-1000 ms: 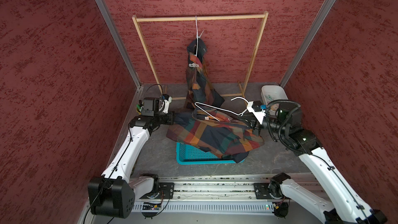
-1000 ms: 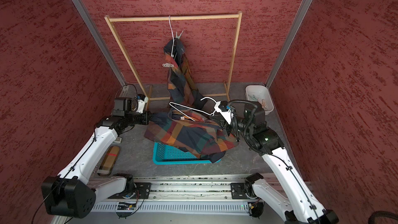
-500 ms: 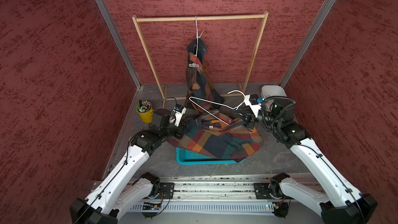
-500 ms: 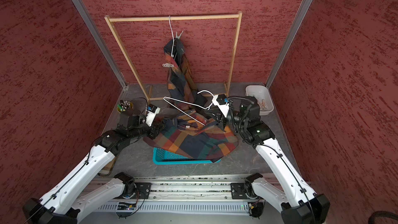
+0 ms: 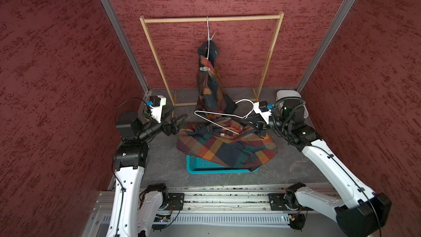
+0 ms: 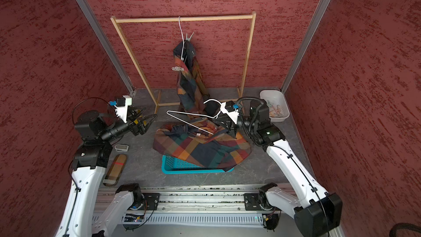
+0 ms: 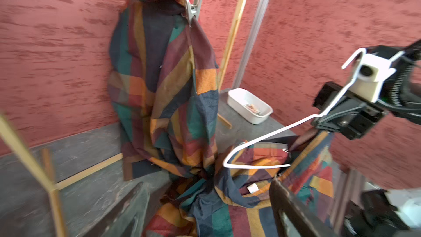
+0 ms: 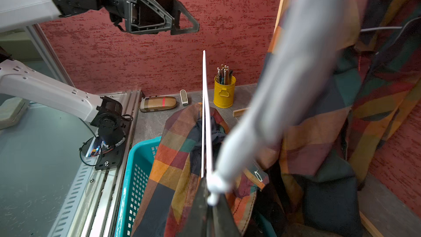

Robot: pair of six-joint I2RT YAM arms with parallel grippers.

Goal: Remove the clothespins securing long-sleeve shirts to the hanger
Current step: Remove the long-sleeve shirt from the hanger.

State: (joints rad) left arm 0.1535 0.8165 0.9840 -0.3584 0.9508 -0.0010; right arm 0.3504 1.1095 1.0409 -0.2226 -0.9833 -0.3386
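I see grey stone-look surface (image 5: pixel 164 163) boxed by rough red walls (image 5: pixel 57 64), pale wooden rack (image 5: pixel 211 19) at back. One navy-green-orange plaid shirt (image 5: pixel 208 87) hangs there, whitish plastic clothespins (image 7: pixel 193 5) clipped on. Second plaid shirt (image 5: pixel 227 149) slumps over teal mesh basket (image 5: pixel 200 166). My left jaws wide, empty. Right jaws clamped on white wire hanger (image 7: pixel 274 133). Right wrist view gives me yellow pencil tin (image 8: pixel 224 92); left wrist view, white tray (image 7: pixel 237 106) of pegs.

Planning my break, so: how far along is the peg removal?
Done: one shirt lies across the basket, and loose pegs sit in the white tub. In hand: the right pincer grips its peg-free hanger; the left pincer is open, empty. Left: the hanging shirt shows two clipped pegs.
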